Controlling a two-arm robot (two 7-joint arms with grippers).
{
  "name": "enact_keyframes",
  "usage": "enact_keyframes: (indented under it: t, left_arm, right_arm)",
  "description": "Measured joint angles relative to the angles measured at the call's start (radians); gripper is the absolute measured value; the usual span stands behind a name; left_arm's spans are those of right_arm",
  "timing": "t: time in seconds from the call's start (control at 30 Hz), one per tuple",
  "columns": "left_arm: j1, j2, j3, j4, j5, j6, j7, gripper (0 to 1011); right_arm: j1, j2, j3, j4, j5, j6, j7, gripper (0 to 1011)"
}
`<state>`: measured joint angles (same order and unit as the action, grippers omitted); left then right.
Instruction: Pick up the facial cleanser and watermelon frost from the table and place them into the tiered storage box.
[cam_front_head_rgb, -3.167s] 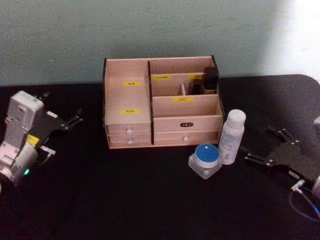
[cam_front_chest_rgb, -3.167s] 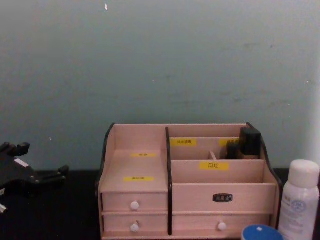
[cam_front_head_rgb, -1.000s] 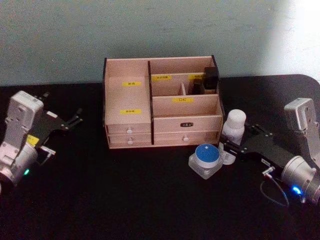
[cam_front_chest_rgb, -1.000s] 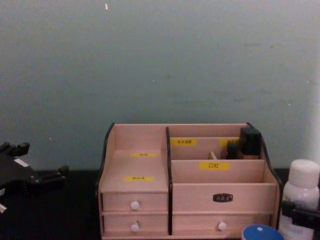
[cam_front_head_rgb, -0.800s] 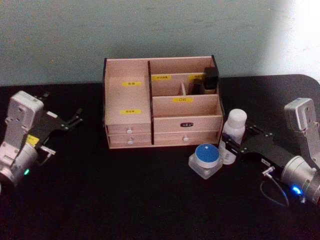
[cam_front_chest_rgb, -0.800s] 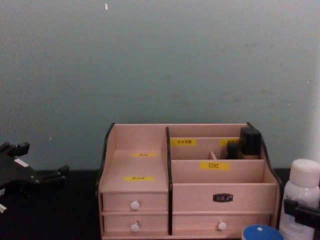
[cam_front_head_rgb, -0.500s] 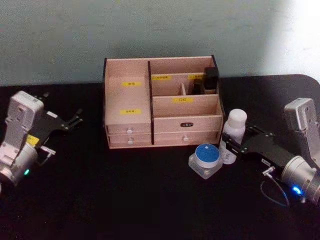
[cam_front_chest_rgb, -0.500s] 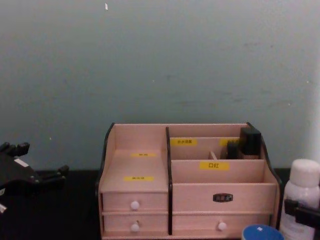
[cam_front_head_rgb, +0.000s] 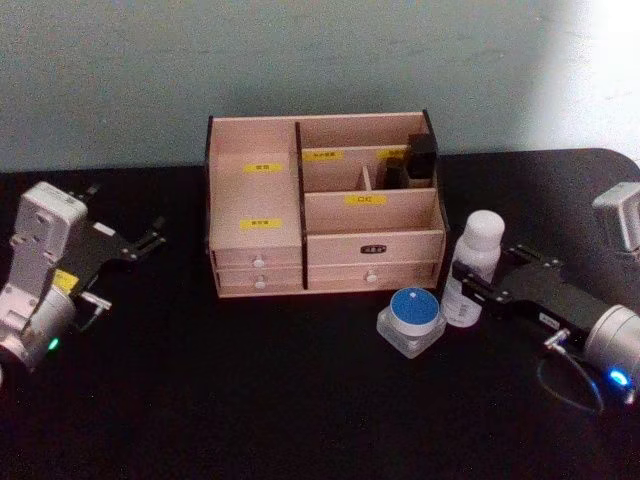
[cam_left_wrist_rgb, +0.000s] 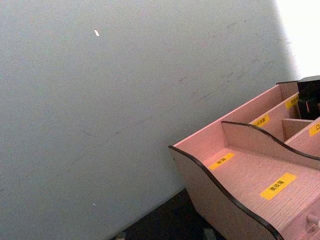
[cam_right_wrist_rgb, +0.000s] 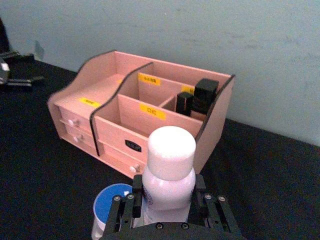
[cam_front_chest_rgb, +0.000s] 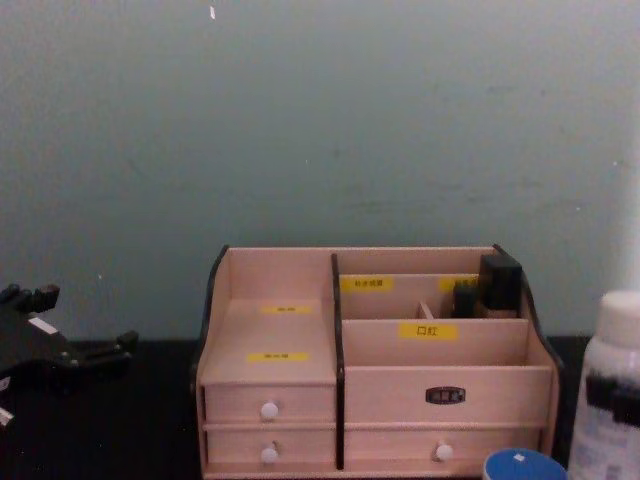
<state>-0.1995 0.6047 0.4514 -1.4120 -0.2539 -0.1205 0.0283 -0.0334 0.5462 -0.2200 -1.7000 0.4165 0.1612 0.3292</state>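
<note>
Two black fingers of my right gripper (cam_right_wrist_rgb: 167, 212) are pinched onto the white bottle (cam_right_wrist_rgb: 169, 167) — a smooth, round-shouldered cylinder with a flat-topped white cap and faint bluish print on its body. It stands upright in my grip, off the right front corner of the tiered storage box (cam_front_head_rgb: 340, 240) and apart from its side wall. Whether its base touches the matte black surface (cam_front_head_rgb: 250, 400) I cannot tell.

Just beside the bottle, on its left, sits the blue-lidded jar (cam_front_head_rgb: 411, 318): squat and clear-walled, squarish with rounded corners, under a round blue lid.

The box is pale pinkish wood with dark, wavy-cut side edges, stepped open compartments, yellow labels and small drawers with white knobs. Squared black items (cam_front_head_rgb: 420, 158) stand in its rear right compartment.

My left gripper (cam_front_head_rgb: 124, 216) rests over the surface well to the box's left — its thin black fingers spread apart.
</note>
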Motion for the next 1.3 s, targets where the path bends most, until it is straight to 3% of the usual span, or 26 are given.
enact_keyframes:
  t: [0.3,0.53,0.8,1.0,1.3]
  left_arm:
    - [0.000,0.000,0.000,0.000,0.000,0.000,0.000,1001]
    - [0.000,0.000,0.000,0.000,0.000,0.000,0.000,1001]
    - [0.000,0.000,0.000,0.000,0.000,0.000,0.000,1001]
    - [0.000,0.000,0.000,0.000,0.000,0.000,0.000,1001]
    - [0.000,0.000,0.000,0.000,0.000,0.000,0.000,1001]
  right_arm:
    - [0.001,0.036,0.042,-0.094,0.051,0.055,0.025,595]
    - [0.090,0.025,0.015,-0.084,0.063,0.086,0.023,594]
    - [0.239,-0.033,-0.055,-0.007,0.030,0.132,-0.006,595]
    - [0.369,-0.104,-0.110,0.109,0.008,0.154,-0.012,595]
    - [0.492,-0.184,-0.161,0.248,-0.023,0.154,-0.011,595]
